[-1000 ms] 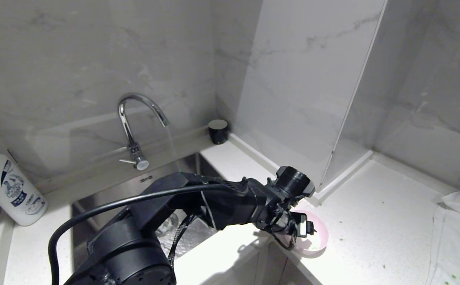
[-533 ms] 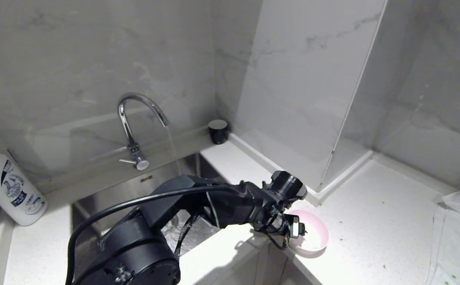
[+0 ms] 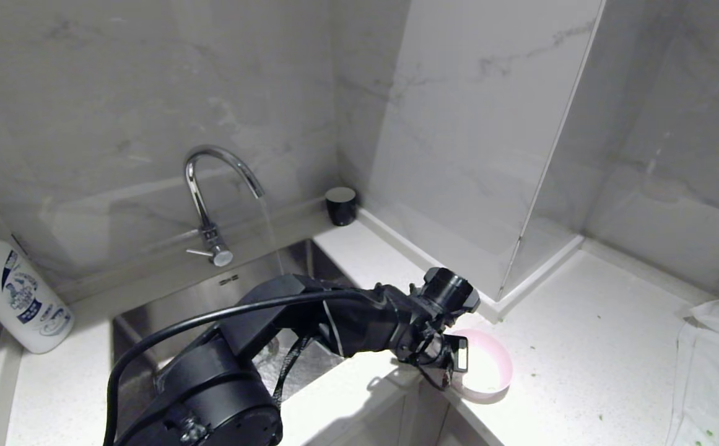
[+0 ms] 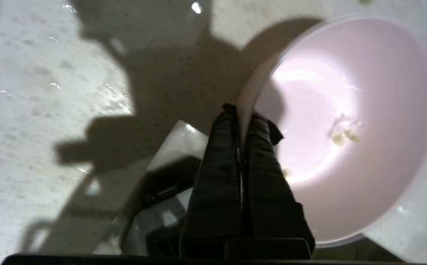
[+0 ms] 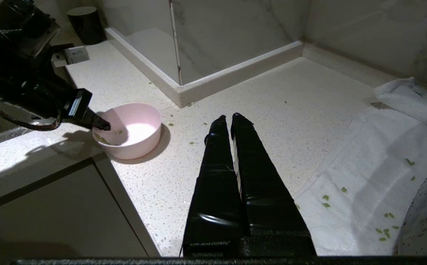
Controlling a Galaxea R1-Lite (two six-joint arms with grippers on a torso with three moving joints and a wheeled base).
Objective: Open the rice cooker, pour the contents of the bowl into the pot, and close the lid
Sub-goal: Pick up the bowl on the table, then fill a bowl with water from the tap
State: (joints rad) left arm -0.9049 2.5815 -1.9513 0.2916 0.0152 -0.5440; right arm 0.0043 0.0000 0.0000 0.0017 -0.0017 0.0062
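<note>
Left gripper [image 4: 242, 114] is pointing steeply down over the speckled white counter [image 3: 582, 371], pinching the near rim of the small round pale pink bowl [image 4: 345, 125] between its closed jaws. The bowl is holding only a few green chopped bits [image 4: 342, 134] just beyond the fingertips. Right gripper [image 5: 231, 119] is hanging closed and empty, well apart.

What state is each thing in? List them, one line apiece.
bowl: upright on the counter, nearly empty, a few green bits inside.
left claw: shut on the bowl's rim, one finger inside, one outside.
right claw: shut, holding nothing, above the counter.
faucet: a thin stream of water is running into the sink.
white towel: spread out, green bits scattered on it.
</note>
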